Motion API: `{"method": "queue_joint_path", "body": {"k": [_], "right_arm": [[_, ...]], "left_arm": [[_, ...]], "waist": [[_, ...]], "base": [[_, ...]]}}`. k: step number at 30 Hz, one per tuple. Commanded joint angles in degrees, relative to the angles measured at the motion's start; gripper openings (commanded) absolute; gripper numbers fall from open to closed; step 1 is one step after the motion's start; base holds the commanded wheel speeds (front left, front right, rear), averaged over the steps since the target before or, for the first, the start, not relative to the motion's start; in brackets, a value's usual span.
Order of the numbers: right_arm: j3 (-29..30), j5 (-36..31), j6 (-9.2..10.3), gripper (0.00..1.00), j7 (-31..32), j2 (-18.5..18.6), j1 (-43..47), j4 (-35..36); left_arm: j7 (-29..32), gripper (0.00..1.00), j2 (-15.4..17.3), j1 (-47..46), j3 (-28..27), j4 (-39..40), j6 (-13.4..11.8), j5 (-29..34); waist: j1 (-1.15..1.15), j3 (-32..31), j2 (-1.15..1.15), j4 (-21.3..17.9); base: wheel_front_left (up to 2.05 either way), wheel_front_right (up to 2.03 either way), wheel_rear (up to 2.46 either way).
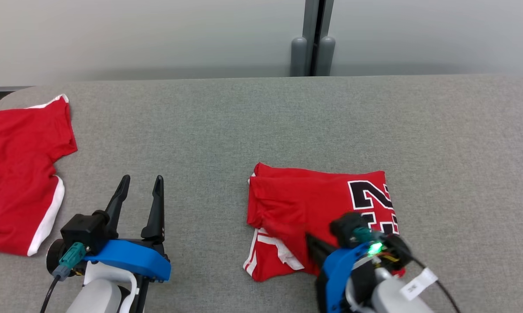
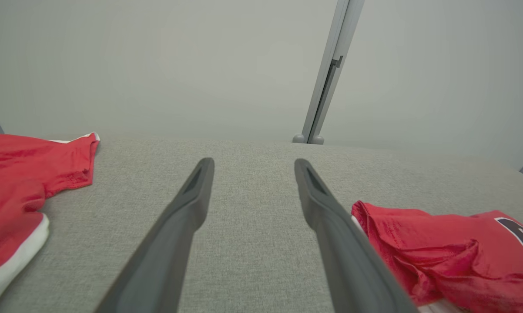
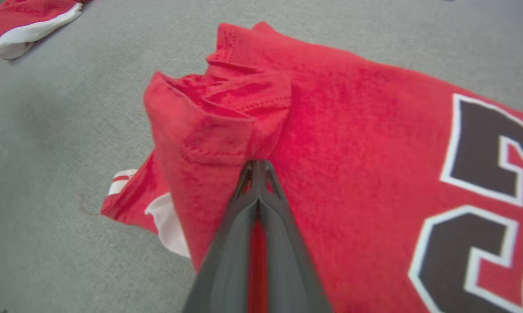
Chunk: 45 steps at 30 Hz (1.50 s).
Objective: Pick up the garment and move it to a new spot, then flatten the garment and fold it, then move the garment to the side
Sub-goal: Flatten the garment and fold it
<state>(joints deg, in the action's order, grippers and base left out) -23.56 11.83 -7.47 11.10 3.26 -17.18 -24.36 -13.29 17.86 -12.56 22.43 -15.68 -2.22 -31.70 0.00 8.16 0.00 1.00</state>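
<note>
Right jaws clench the folded red numbered jersey (image 3: 331, 130), left jaws gape; next, likely leave it lying there.

The worktop (image 1: 261, 121) is a broad grey surface with a woven cover, rounded at its far left corner. Two pieces lie on it. A folded red jersey (image 1: 305, 204) with black, white-edged numerals lies beneath the right claw (image 3: 257, 167), to the right of the left claw (image 1: 142, 178). A second red garment (image 1: 18, 174) with white edging lies to the left of the left claw, well apart from the jersey.
</note>
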Motion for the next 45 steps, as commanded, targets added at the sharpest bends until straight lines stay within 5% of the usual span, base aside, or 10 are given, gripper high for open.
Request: {"method": "queue_joint_path", "body": {"k": [1,8,12,17,24,28,33,40,45], "right_arm": [[-4.17,2.53,-0.05,0.00,0.65,-0.42,-0.12,0.61],[-18.97,14.53,-0.04,0.00,3.97,-0.28,1.42,5.12],[-22.56,19.98,-0.04,0.00,3.07,-0.27,0.26,7.77],[-16.21,20.50,-0.04,0.00,-2.18,-0.26,-0.89,8.87],[-1.04,7.26,-0.05,0.00,-4.18,0.20,0.31,5.72],[1.65,1.86,-0.05,0.00,-4.20,-0.07,-0.16,1.99],[-4.51,1.57,-0.04,0.00,-5.46,-0.31,-1.99,-4.50],[-18.94,11.52,-0.04,0.00,-5.26,-0.26,-3.10,-6.94],[-21.65,16.85,-0.04,0.00,-6.99,-0.29,-4.35,-5.20]], "left_arm": [[-0.20,1.00,0.27,-0.70,-0.15,-0.16,-0.03,-0.10],[-0.42,1.00,0.41,-0.10,-0.47,-0.35,-0.31,-0.51],[-0.50,1.00,0.66,0.27,-0.70,-0.10,-0.62,-0.81],[-0.66,1.00,0.79,0.61,-0.83,0.23,-0.84,-0.96],[-0.73,1.00,0.59,1.11,-0.43,0.62,-1.25,-0.95],[-0.66,1.00,0.42,0.34,-0.11,0.73,-1.15,-0.80],[-0.61,1.00,0.22,-0.80,0.37,0.49,-0.75,-0.76],[-0.99,1.00,-0.09,-0.97,0.47,-0.26,-0.43,-1.08],[-1.07,1.00,0.28,-0.20,0.09,-0.55,-0.68,-1.38]], "waist": [[0.00,-0.07,0.00,0.31],[0.00,-0.26,0.00,0.57],[0.00,-0.10,0.00,0.29],[0.00,-0.19,0.00,-0.10],[0.00,-0.25,0.00,-0.56],[0.00,0.18,0.00,-0.37],[0.00,1.01,0.00,0.55],[0.00,1.34,0.00,1.64],[0.00,0.64,0.00,1.37]], "base": [[0.00,0.00,0.00],[0.00,0.00,0.00],[0.00,0.00,0.00],[0.00,0.00,0.00],[0.00,0.00,0.00],[0.00,0.00,0.00],[0.00,0.00,0.00],[0.00,0.00,0.00],[0.00,0.00,0.00]]}}
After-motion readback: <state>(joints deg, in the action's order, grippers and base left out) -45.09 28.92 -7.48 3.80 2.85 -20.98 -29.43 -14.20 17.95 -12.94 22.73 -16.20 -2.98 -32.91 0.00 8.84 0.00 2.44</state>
